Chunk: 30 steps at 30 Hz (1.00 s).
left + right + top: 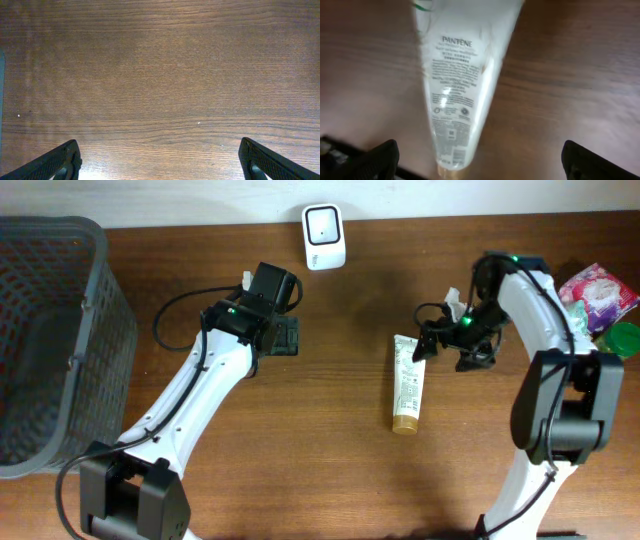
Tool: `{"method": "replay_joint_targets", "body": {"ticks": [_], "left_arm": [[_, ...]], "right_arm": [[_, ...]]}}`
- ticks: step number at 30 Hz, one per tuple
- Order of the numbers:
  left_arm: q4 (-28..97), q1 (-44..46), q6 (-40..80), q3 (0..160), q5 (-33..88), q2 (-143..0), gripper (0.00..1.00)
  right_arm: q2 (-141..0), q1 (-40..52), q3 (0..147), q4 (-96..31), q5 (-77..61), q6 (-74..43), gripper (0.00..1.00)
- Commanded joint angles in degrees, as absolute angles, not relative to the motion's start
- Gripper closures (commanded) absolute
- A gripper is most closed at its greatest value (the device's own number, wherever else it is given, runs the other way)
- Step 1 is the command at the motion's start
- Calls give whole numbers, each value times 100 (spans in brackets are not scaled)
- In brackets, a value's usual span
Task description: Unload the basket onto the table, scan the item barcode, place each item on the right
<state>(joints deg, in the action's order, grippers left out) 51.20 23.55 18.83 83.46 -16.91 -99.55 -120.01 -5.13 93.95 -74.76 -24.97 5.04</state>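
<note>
The Pantene tube (407, 385) lies flat on the desk (330, 470), unheld, just beside the right gripper (432, 348), whose jaws stand wide. The left gripper (160, 167) hangs wide over bare wood. The scan seems not yet done; next, likely a firm regrasp, turning the barcode toward the white scanner (324, 237).

Overhead is evenly lit and sharp, with soft shadows on the table (330, 480) — the right wrist view is blurred, glare whitening the tube (455, 85).

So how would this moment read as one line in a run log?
left hand: open, empty | right hand: open, over tube | tube: flat on table, apart from scanner
</note>
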Motion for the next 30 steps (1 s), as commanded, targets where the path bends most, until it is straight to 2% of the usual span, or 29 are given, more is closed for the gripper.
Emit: {"method": "replay_joint_targets", "body": {"ticks": [1, 4, 6, 7, 8, 10, 12, 16, 18, 22, 24, 25, 26, 28, 30], "left_arm": [[5111, 2346, 1837, 8329, -1667, -9963, 1], [5113, 2346, 1837, 8329, -1667, -9963, 1], [5111, 2346, 1837, 8329, -1667, -9963, 1], [5113, 2346, 1837, 8329, -1667, -9963, 1], [5113, 2346, 1837, 8329, -1667, -9963, 1], [5111, 2346, 1837, 8329, -1667, -9963, 1], [5111, 2346, 1837, 8329, -1667, -9963, 1], [5111, 2346, 1837, 8329, -1667, -9963, 1], [5113, 2346, 1837, 8329, -1667, -9963, 1], [5111, 2346, 1837, 8329, -1667, -9963, 1], [5111, 2346, 1837, 8329, -1667, -9963, 1], [5113, 2346, 1837, 8329, -1667, -9963, 1], [5113, 2346, 1837, 8329, -1667, -9963, 1], [5111, 2346, 1837, 8329, -1667, -9963, 1], [5113, 2346, 1837, 8329, -1667, -9963, 1]], "right_arm": [[-11963, -928, 8342, -6810, -3887, 921, 1], [-11963, -982, 7321, -5592, -4901, 862, 1], [-11963, -976, 6958, -5028, -4978, 408, 3], [-11963, -972, 6801, -4764, -4978, 187, 14], [-11963, -972, 6670, -4543, -4978, 43, 29], [-11963, -972, 6510, -4296, -4978, -97, 46], [-11963, -965, 6477, -4259, -4976, -97, 56], [-11963, -895, 6477, -4237, -4921, -97, 54], [-11963, -727, 6477, -4233, -4862, -113, 46], [-11963, -97, 6477, -3979, -3247, -1621, 48], [-11963, 167, 6477, -3874, -3076, -1750, 56], [-11963, 270, 6486, -3859, -3076, -1747, 62], [-11963, 399, 6545, -3924, -3076, -1750, 74], [-11963, 478, 6709, -4160, -3024, -1752, 81], [-11961, 593, 7076, -4731, -2460, -1756, 96]]}}
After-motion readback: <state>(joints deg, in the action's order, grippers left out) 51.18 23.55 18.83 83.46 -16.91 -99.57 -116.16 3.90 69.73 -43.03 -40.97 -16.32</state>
